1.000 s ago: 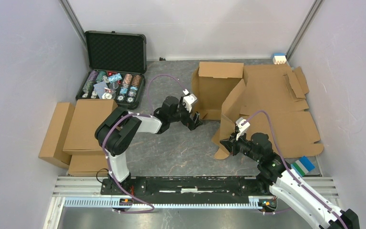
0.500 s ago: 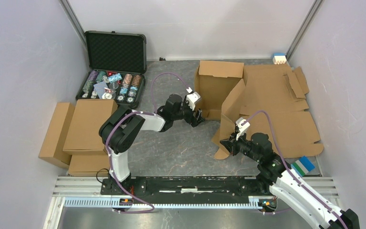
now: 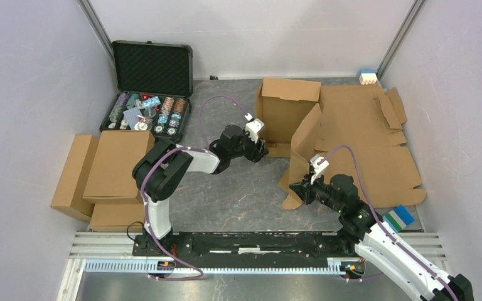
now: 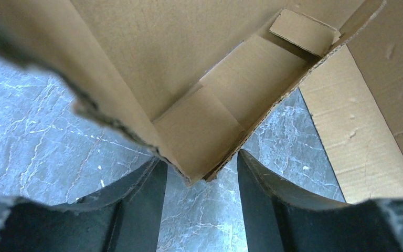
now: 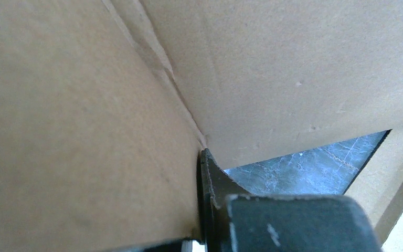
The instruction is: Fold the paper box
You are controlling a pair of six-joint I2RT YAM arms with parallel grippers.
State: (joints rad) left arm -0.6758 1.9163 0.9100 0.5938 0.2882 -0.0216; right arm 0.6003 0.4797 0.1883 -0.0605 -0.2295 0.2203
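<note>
Brown cardboard paper box (image 3: 285, 116) sits half folded on the grey stone-look table (image 3: 238, 194), a bit right of the middle and toward the back. Some of its walls stand up, and one big flap leans over on the near side.

The left gripper (image 3: 262, 150) is at the box's near left corner. In the left wrist view its two black fingers (image 4: 141, 205) are on each side of that corner, with the cardboard poking in between them. They are very close to the card, but I cannot tell if they squeeze it.

The right gripper (image 3: 300, 187) is at the near edge of the leaning flap and is pinched tight on it. In the right wrist view one dark finger (image 5: 212, 194) presses flat on the card. The other finger is hidden behind it.

An open black case of coloured poker chips (image 3: 152, 94) is at the back left. A pile of brown cardboard pieces (image 3: 110, 169) lies at the left, well apart from the box.
</note>
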